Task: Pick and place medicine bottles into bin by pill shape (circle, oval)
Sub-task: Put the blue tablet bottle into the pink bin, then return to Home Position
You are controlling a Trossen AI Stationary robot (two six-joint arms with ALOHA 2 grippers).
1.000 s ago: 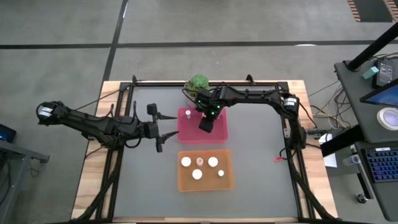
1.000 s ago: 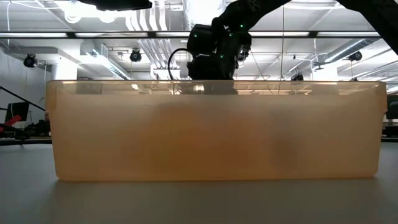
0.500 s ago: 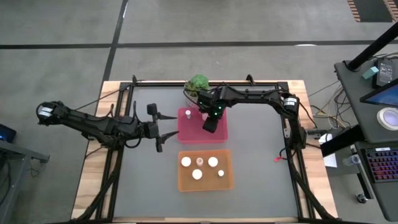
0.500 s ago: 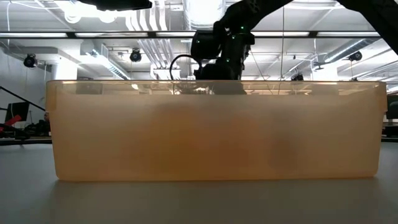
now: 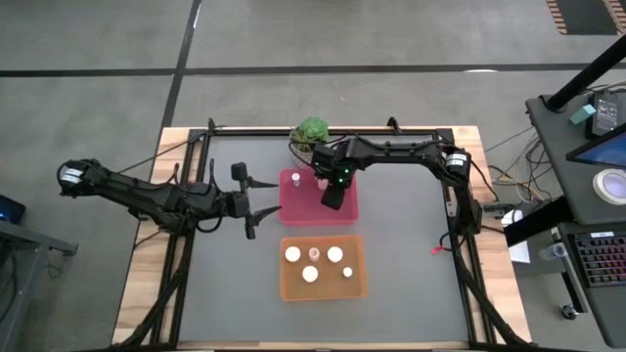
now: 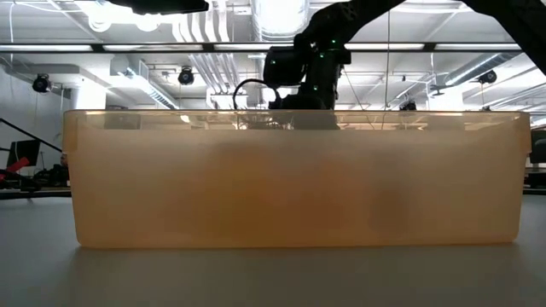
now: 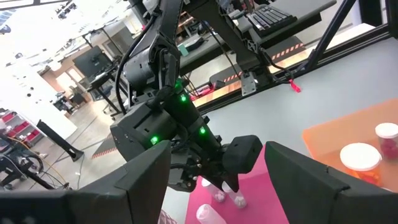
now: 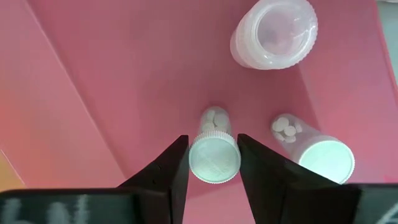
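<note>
the right gripper point(image 8: 213, 163) is low inside the pink bin point(image 5: 347, 208), its fingers part open around a small medicine bottle with a white cap point(image 8: 214, 157). two more bottles stand beside it. the left gripper point(image 5: 256, 202) waits left of the bin, fingers wide apart and holding nothing. five bottles sit in the orange bin point(image 5: 360, 286).

Lighting: even and diffuse overhead; high view bright, the grey tabletop point(image 5: 411, 274) without glare, shadows faint. Low view: ceiling strip lights point(image 6: 102, 47) glare at 12 o'clock, the arm silhouetted against them; the translucent orange bin point(image 6: 294, 179) glows, its contents a blur. Left wrist view: near dark fingers point(image 7: 146, 177) soft, background washed pale at 10 o'clock. Right wrist view: bright, pink-saturated, white caps point(image 8: 214, 158) sharp.
</note>
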